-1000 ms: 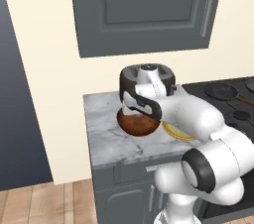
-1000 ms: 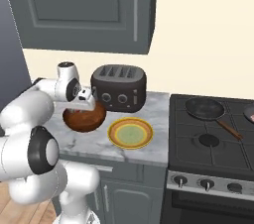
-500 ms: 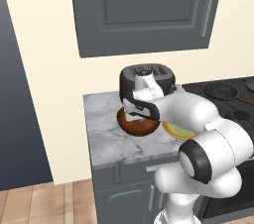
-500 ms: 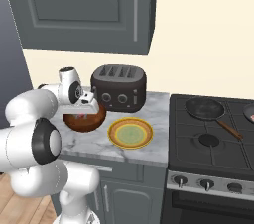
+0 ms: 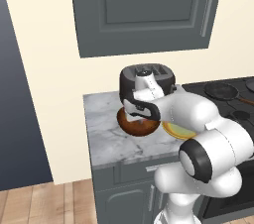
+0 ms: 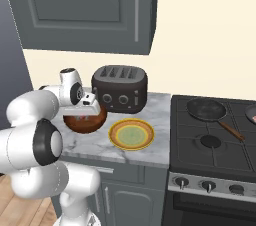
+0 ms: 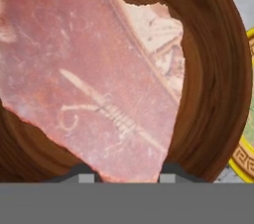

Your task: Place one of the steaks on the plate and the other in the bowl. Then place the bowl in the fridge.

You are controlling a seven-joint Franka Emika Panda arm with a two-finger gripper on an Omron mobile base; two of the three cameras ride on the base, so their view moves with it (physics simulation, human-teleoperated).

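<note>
A pinkish-red steak (image 7: 94, 79) with white marbling spreads across the hand view, its near edge pinched between my two fingertips (image 7: 87, 172). My gripper (image 7: 128, 171) is shut on it. Right behind the steak lies the dark brown wooden bowl (image 7: 213, 84); whether the meat touches it I cannot tell. In the base views my gripper (image 5: 137, 116) (image 6: 83, 112) hovers low over the bowl (image 5: 141, 127) (image 6: 86, 122) on the marble counter. The yellow-rimmed plate (image 5: 179, 130) (image 6: 132, 134) (image 7: 246, 143) sits just right of the bowl with nothing on it.
A black toaster (image 5: 147, 76) (image 6: 120, 88) stands directly behind the bowl. The stove (image 6: 215, 140) to the right carries a black frying pan (image 6: 206, 109) (image 5: 221, 89). A pinkish object (image 6: 252, 113) is cut off at the stove's right edge. A tall dark panel (image 5: 20, 94) stands left of the counter.
My hand has sunk slightly toward the bowl with the steak still gripped. The dark panel at the left of the left base view has not changed.
</note>
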